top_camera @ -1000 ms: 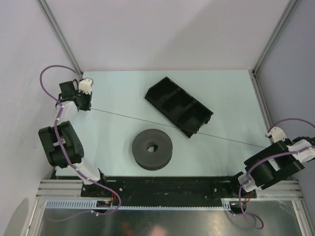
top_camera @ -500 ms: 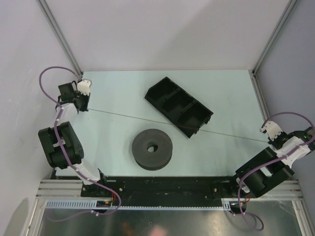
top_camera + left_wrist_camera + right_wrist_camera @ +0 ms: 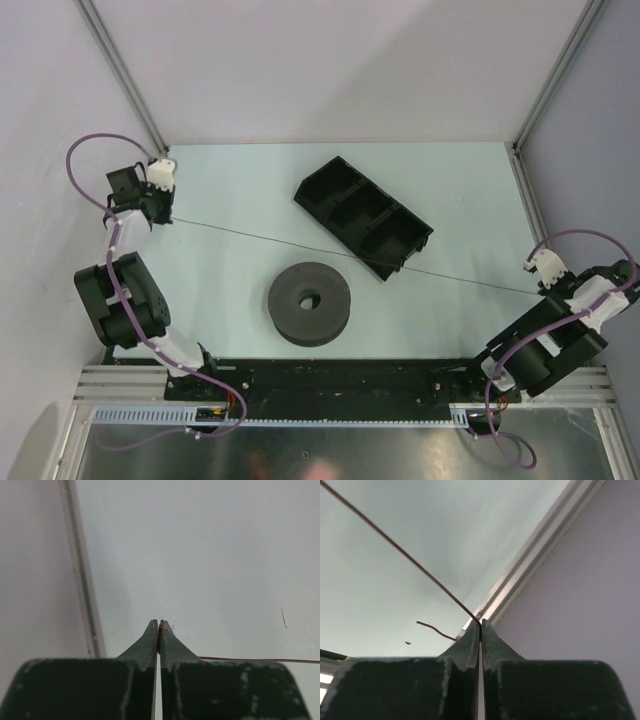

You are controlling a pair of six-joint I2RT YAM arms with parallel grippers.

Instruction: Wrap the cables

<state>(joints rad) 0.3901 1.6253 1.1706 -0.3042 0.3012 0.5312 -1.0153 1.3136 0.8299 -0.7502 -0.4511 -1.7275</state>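
Overhead, the wire [image 3: 250, 237] ran in one straight, taut line across the table [image 3: 230, 180], from the left end effector [image 3: 166, 217] near the far left corner to the right end effector [image 3: 541, 291] at the right edge. It passed just beyond the round spool [image 3: 308, 303] and crossed the near corner of the black tray [image 3: 362, 215]; whether it touched that corner could not be told.

From the left wrist, the fingers were pressed fully together, and the wire left them sideways to the right, low over the table, so it looked pinched there.

From the right wrist, the fingers were likewise closed tight on the wire, which rose away to the upper left, with a short bent tail [image 3: 435, 627] sticking out beside the tips.

Winding well would probably call for keeping both pinches firm, easing the tension a little, and bringing the line down against the spool's waist so each turn lay between its flanges without snagging the tray.

No brand, label or writing could be read in any view.
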